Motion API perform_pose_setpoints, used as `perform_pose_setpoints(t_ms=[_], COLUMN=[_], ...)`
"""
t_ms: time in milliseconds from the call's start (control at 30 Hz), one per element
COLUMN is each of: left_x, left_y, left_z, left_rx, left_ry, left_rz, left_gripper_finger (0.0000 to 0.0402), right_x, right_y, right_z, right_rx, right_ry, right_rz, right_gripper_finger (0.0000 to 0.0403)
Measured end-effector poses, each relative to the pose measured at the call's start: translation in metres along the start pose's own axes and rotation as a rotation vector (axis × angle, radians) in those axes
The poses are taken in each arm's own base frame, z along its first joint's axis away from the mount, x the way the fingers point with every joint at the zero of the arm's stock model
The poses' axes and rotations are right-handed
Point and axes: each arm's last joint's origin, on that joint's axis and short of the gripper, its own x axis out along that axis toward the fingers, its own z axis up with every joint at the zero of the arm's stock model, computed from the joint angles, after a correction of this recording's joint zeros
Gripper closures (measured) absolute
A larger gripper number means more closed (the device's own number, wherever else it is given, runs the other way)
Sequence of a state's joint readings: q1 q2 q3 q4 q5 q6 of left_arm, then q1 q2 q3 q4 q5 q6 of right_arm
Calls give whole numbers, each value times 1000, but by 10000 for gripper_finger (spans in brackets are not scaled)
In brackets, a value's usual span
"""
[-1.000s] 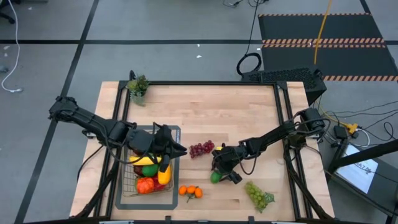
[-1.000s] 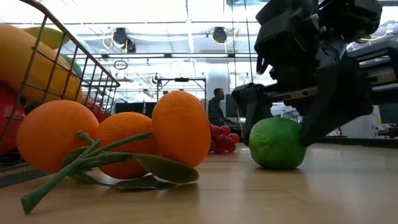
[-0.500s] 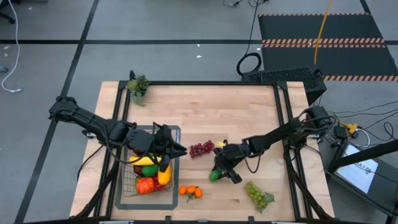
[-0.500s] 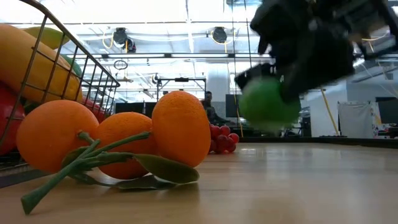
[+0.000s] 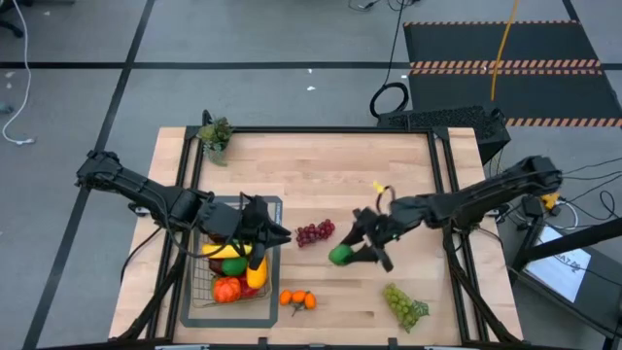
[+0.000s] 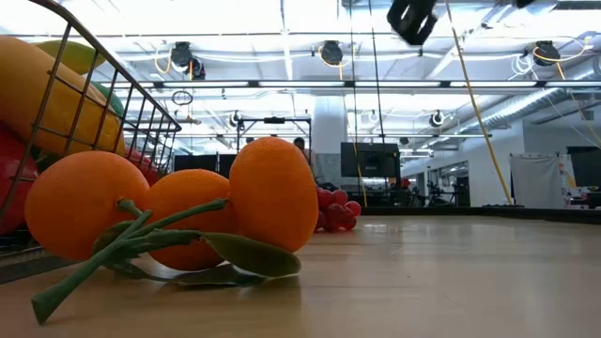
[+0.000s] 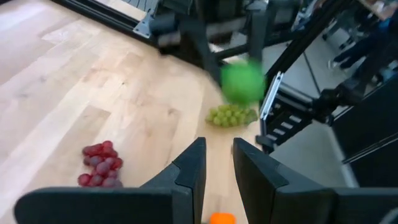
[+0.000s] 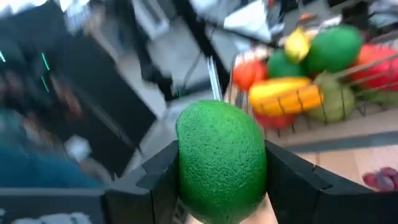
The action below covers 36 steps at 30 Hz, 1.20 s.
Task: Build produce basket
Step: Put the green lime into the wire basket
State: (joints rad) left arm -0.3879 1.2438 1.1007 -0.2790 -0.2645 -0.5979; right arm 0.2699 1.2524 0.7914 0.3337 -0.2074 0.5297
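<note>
My right gripper [image 5: 346, 255] is shut on a green lime [image 5: 338, 256] and holds it in the air over the middle of the table, right of the red grapes [image 5: 314, 231]. The wire basket [image 5: 199, 292] stands at the near left, holding a banana, apples and other produce. My left gripper [image 5: 282, 233] hovers over the basket's far right corner, its fingers [image 7: 193, 168] a narrow gap apart with nothing between them. A sprig of oranges [image 5: 297, 298] and green grapes [image 5: 403, 303] lie on the table near the front edge. My right gripper pinches the lime [image 8: 222, 158] between its two fingers [image 8: 165, 180], one on each of two opposite sides. The fingers come at it nearly level from the table's right side. The lime hangs clear of the table.
A small pot with a leafy sprig [image 5: 215, 136] stands at the far left corner. A grey mat [image 5: 275, 206] lies under the basket. Black frame rails [image 5: 442, 185] run along the table's sides. In the low view the oranges [image 6: 169, 211] fill the foreground.
My right gripper has taken hold of the lime, which was resting on the table, and lifted it well clear while rolling its wrist. It has also drifted a little toward the far right. The lime has risen out of the low view.
</note>
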Motion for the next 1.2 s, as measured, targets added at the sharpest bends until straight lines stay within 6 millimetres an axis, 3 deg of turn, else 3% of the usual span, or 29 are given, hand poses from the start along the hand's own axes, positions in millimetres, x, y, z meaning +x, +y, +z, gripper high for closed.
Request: perform_pose_setpoints(t_ms=[133, 267, 567, 733, 900, 1067, 1200], left_x=[1, 2, -36, -65, -87, -96, -95], left_y=[6, 13, 34, 43, 45, 46, 47], left_z=[2, 9, 39, 52, 56, 55, 53], left_rx=[20, 28, -8, -7, 3, 26, 33], left_ry=[6, -23, -155, -251, -308, -306, -278], left_rz=[26, 44, 35, 38, 24, 28, 43], left_gripper_finger=[321, 321, 321, 321, 321, 321, 321], right_x=[-19, -35, -57, -61, -63, -64, -66], right_y=[12, 19, 29, 29, 24, 21, 16], right_z=[18, 32, 58, 63, 66, 68, 70], right_rx=[114, 107, -170, -348, -419, -473, -389], right_ry=[-158, -328, -657, -692, -695, -691, -714], right_rz=[-9, -77, -246, -303, -354, -390, -380], right_gripper_finger=[210, 209, 209, 209, 209, 209, 209])
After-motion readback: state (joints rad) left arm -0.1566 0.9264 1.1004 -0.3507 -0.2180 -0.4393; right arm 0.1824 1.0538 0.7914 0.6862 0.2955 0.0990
